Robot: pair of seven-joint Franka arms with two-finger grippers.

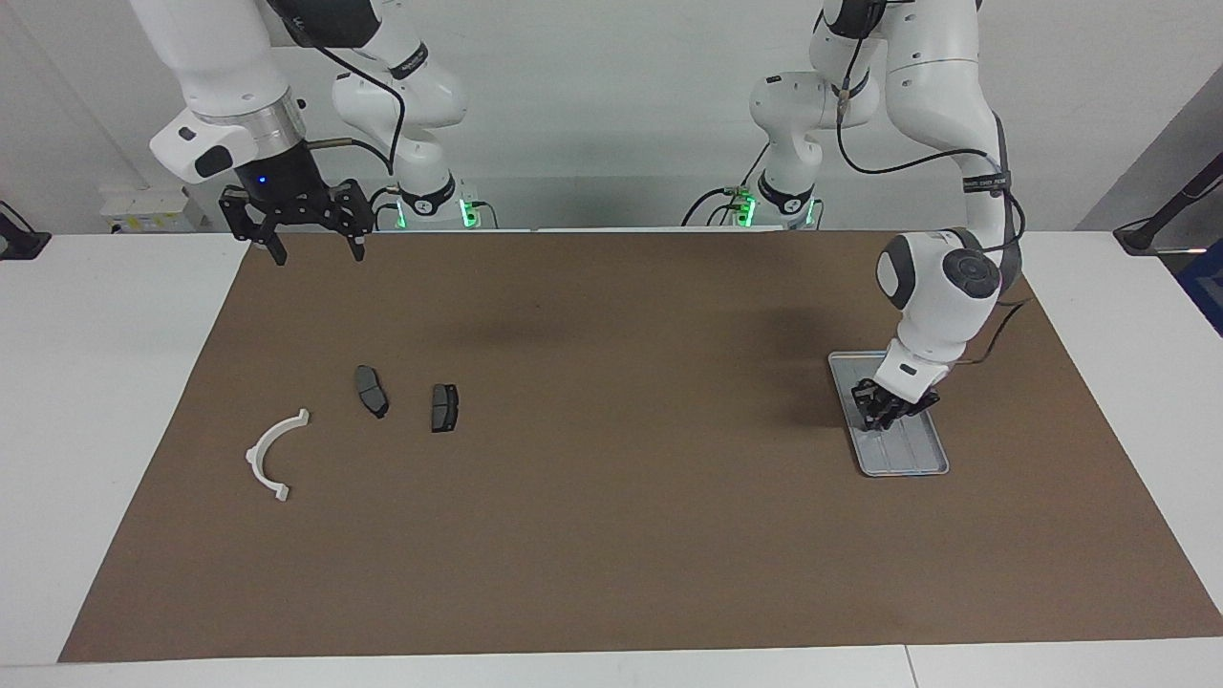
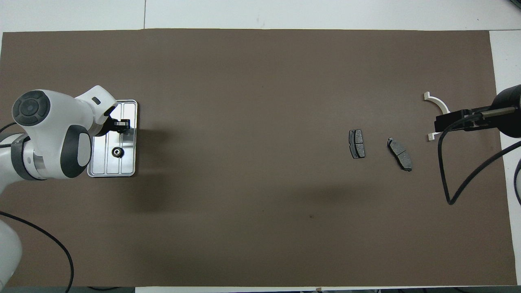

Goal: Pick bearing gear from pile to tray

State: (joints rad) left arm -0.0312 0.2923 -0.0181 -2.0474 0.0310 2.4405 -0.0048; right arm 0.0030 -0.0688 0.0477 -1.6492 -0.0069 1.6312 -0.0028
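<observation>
While in tray [image 2: 132, 122], gear [image 2: 117, 152] outside left gripper [image 2: 122, 123].

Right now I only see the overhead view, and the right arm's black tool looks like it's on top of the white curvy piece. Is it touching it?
Observer: No. The right tool hangs high in the air, and the white bracket lies untouched on the mat.
Operator: Is that tool open or shut?
Observer: Open. Its fingertips stand wide apart.
Operator: And the other tool, near the little gear?
Observer: The left tool is shut and sits low over the tray. I cannot tell whether it touches the tray.
</observation>
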